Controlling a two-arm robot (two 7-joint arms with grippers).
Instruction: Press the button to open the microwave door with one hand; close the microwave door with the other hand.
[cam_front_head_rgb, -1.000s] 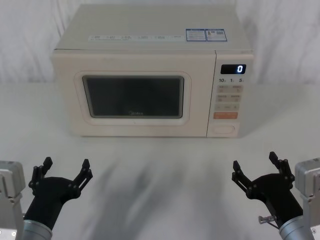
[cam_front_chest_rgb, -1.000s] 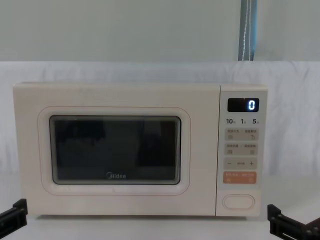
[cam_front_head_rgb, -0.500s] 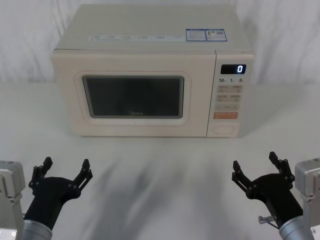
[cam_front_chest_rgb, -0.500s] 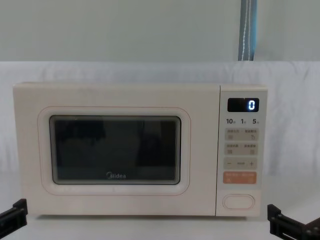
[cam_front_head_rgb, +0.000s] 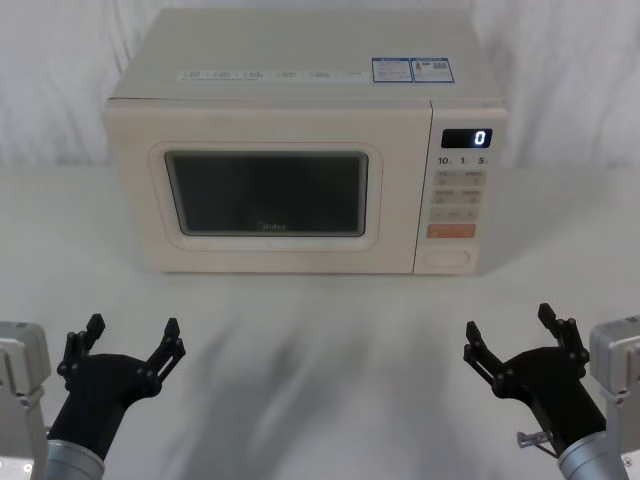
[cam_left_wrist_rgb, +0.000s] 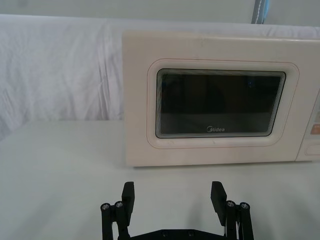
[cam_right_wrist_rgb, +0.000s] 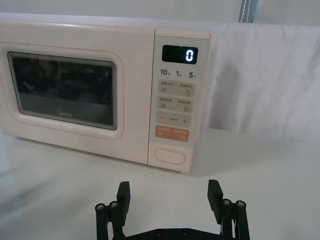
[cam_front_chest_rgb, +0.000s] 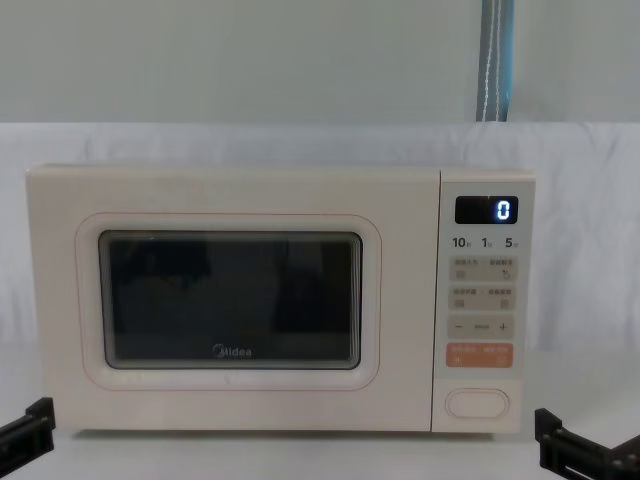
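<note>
A cream microwave stands at the back of the white table with its door (cam_front_head_rgb: 265, 195) (cam_front_chest_rgb: 235, 300) (cam_left_wrist_rgb: 220, 107) (cam_right_wrist_rgb: 65, 92) flush and closed. The oval cream button (cam_front_head_rgb: 447, 258) (cam_front_chest_rgb: 477, 402) (cam_right_wrist_rgb: 169, 156) sits at the bottom of the control panel, under the orange key. My left gripper (cam_front_head_rgb: 130, 335) (cam_left_wrist_rgb: 174, 195) hangs open near the table's front left, well short of the door. My right gripper (cam_front_head_rgb: 512, 325) (cam_right_wrist_rgb: 169, 192) hangs open at the front right, in line with the panel but far from the button. Nothing is between either pair of fingers.
The panel display (cam_front_head_rgb: 466, 138) reads 0. A white cloth covers the table (cam_front_head_rgb: 320, 330) and the backdrop behind the microwave. A blue-grey strap (cam_front_chest_rgb: 496, 60) hangs at the back right. Open table lies between the grippers and the microwave.
</note>
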